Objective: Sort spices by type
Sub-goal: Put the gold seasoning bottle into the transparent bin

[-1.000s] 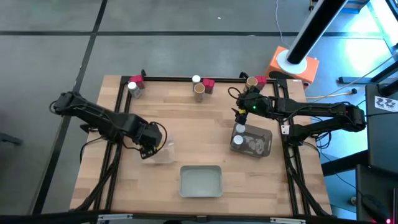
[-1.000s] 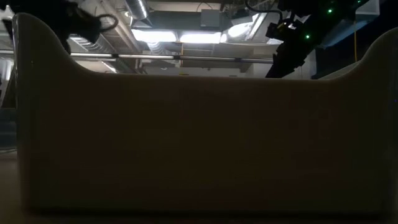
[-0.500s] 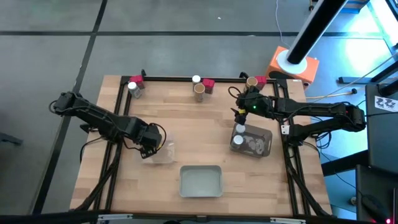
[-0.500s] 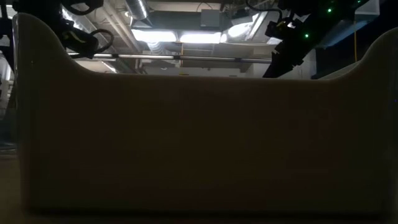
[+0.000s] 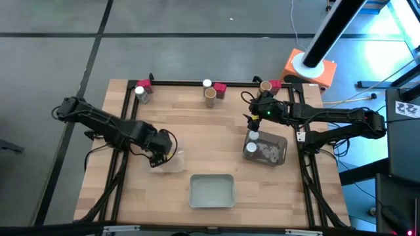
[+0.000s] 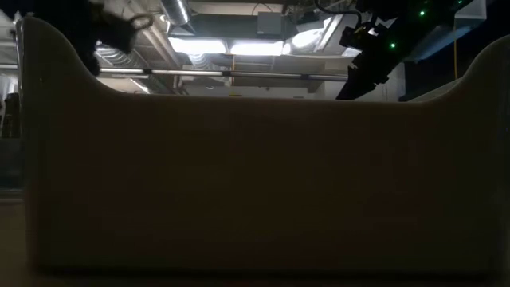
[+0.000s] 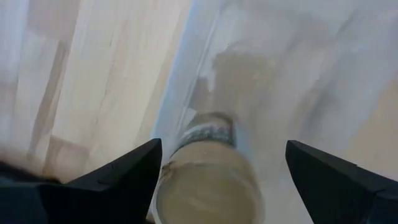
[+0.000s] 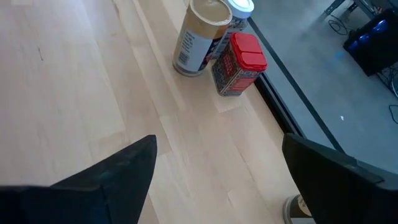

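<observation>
Left gripper [image 5: 159, 155]: over the clear tray [image 5: 172, 161] at the table's left-middle; in its wrist view a tan cylinder [image 7: 210, 180] stands between the spread fingers inside the tray, so the fingers look released, or nearly so, around it. Whether they touch it I cannot tell.
Why there: judged, this tray is meant to collect the tan kind.
Tan cylinder: cork-coloured body, flat pale top, a printed band around the side, upright.
Right gripper [image 5: 253, 119]: hangs just beyond the far edge of the right clear tray [image 5: 281, 151]; its fingers stand apart with nothing between them.
Right tray contents: two white-lidded jars [image 5: 251, 148], so this one seems reserved for jars.
Grey tray [image 5: 212, 191]: at the near middle, holding nothing visible.
Unsorted spices: along the far rail, a tan cylinder [image 8: 200, 36] touching a red packet [image 8: 239, 63], with a white lid [image 8: 239, 6] behind them.
Other far clusters: at the left corner and near the right gripper, too small to detail.
</observation>
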Motion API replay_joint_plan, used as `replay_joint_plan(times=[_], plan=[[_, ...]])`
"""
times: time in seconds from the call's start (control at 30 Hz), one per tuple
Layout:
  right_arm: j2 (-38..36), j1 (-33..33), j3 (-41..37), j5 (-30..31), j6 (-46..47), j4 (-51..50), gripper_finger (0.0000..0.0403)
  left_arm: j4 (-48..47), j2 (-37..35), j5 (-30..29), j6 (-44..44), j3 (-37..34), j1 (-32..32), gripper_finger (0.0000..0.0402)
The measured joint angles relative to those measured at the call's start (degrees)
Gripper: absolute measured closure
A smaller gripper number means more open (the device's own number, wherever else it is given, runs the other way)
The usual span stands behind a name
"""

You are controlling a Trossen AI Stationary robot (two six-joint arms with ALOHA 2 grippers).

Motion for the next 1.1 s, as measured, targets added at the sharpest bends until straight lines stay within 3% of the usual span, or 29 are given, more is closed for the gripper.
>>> replay_joint_plan(times=[0.27, 0.43, 0.73, 1.1], plan=[[0.0, 0.0, 0.0, -0.02, 0.45, 0.0, 0.0056, 0.3, -0.02, -10.79, 9.76, 8.62, 2.27, 0.0076], [0.0, -0.02, 0.0, -0.66, 0.68, 1.73, 0.0056, 2.87, -1.72, -15.56, 16.95, 9.55, 4.55, 0.0075], [2.87, 0.0, 0.06, -4.51, 0.72, 14.03, 0.0056, 18.44, -8.8, -15.76, 28.42, 1.84, 11.41, 0.0075], [16.96, -3.41, 8.16, -4.17, 0.35, 18.1, 0.0056, 42.25, -13.51, -15.57, 31.26, -13.61, 14.29, 0.0075]])
